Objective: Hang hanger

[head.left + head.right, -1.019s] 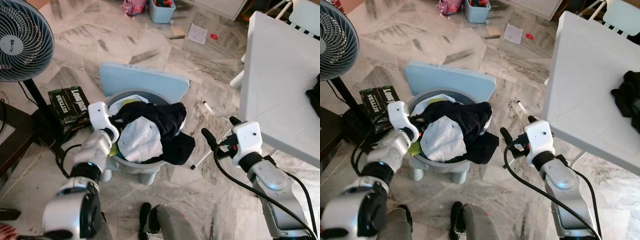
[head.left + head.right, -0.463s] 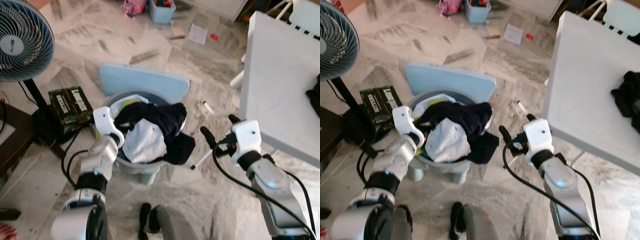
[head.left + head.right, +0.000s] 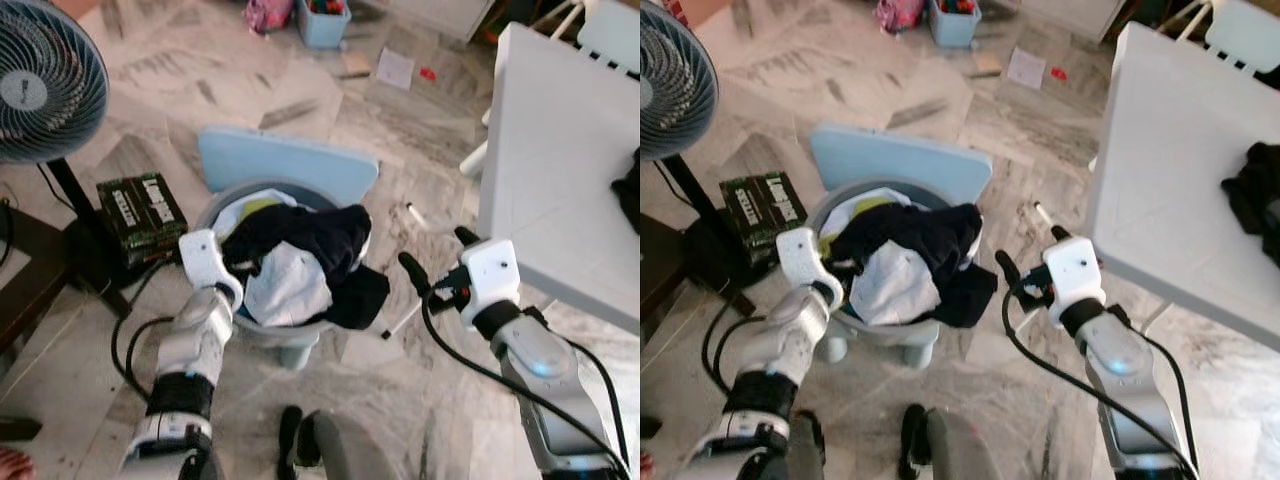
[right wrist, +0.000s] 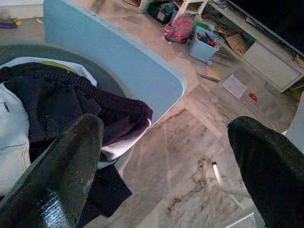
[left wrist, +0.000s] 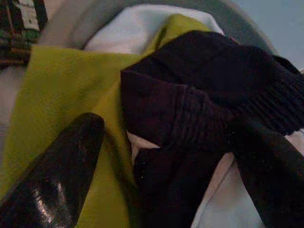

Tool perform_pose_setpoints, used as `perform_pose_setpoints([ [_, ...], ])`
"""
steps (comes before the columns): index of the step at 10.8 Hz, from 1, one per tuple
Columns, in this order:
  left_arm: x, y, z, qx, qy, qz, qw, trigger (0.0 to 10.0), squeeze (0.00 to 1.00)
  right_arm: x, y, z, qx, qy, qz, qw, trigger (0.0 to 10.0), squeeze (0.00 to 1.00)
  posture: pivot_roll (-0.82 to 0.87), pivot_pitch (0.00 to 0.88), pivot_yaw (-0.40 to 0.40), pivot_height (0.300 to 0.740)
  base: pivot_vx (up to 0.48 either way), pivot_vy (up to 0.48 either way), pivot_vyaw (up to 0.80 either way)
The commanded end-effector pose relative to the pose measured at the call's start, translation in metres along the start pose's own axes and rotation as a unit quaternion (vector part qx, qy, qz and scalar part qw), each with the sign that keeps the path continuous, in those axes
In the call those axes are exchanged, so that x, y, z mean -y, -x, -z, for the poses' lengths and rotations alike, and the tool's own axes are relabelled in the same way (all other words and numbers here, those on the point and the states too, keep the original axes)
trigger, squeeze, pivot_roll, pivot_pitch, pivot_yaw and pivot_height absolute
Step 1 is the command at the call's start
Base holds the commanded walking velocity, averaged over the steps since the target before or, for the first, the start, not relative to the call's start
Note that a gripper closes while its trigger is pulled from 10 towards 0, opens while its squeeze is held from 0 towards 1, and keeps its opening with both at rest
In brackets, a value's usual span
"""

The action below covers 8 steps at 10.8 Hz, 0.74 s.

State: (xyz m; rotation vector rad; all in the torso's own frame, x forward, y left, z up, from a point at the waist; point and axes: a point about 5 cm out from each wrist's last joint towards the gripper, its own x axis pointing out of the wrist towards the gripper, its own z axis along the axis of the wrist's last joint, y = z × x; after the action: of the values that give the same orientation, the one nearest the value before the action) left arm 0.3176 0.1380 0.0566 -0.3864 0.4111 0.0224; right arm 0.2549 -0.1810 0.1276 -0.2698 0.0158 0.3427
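Fan: a standing fan (image 3: 45,85) at far left, a dark printed box (image 3: 140,205) on the marble floor (image 3: 300,90) beside its pole.
Left pincer: the left pincer (image 5: 171,156) sits at the near-left rim of the grey basket (image 3: 262,334), fingers spread wide and holding nothing, over a yellow-green cloth (image 5: 61,80) and a dark garment (image 3: 310,235).
Basket: heaped with that dark garment and a white cloth (image 3: 290,285); a pale blue panel (image 3: 290,165) stands behind it.
Table leg: a thin white rod (image 3: 411,213) with a dark tip, part of the white table's leg frame, lies on the floor between basket and tabletop; its full shape cannot be told.
Right pincer: the right pincer (image 3: 435,255) hangs above that rod, fingers wide apart and empty.
Tabletop: the white tabletop (image 3: 560,150) at right carries a dark bundle (image 3: 630,195) at its far edge.
Change: against half a second ago, the left wrist sits slightly lower along the rim; the right pincer is about where it was.
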Motion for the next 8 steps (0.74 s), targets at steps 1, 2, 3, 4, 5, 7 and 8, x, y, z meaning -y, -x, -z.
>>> perform_pose_setpoints([
  [1,-0.005,0.000,0.013,-0.029,0.010,-0.013,0.999,10.0,0.00,0.003,0.001,0.004,-0.010,0.002,0.008,1.000,10.0,0.00,-0.16,0.204,-0.243,0.740,0.000,0.000,0.00],
  [2,-0.007,0.000,0.013,-0.031,0.011,-0.012,0.999,10.0,0.00,0.003,0.001,0.004,-0.009,0.003,0.008,1.000,10.0,0.00,-0.16,0.204,-0.243,0.740,0.000,0.000,0.00],
  [3,-0.008,-0.002,0.012,-0.042,0.006,0.000,0.999,10.0,0.00,0.004,0.003,0.005,-0.011,0.004,0.008,1.000,10.0,0.00,-0.17,0.203,-0.243,0.740,0.000,0.000,0.00],
  [4,-0.009,-0.006,0.008,-0.043,0.006,0.001,0.999,10.0,0.00,0.004,0.003,0.005,-0.011,0.004,0.009,1.000,10.0,0.00,-0.17,0.204,-0.245,0.740,0.000,0.000,0.00],
  [5,-0.007,-0.013,0.002,-0.043,-0.003,0.008,0.999,10.0,0.00,0.003,0.003,0.005,-0.012,0.005,0.008,1.000,10.0,0.00,-0.17,0.204,-0.245,0.740,0.000,0.000,0.00],
  [7,-0.003,-0.020,-0.007,-0.040,-0.007,0.016,0.999,10.0,0.00,0.003,0.002,0.005,-0.011,0.005,0.009,1.000,10.0,0.00,-0.17,0.201,-0.245,0.740,0.000,0.000,0.00],
  [8,-0.002,-0.021,-0.007,-0.046,-0.011,0.027,0.999,10.0,0.00,0.004,0.003,0.006,-0.013,0.006,0.012,1.000,10.0,0.00,-0.18,0.201,-0.241,0.740,0.000,0.000,0.00],
])
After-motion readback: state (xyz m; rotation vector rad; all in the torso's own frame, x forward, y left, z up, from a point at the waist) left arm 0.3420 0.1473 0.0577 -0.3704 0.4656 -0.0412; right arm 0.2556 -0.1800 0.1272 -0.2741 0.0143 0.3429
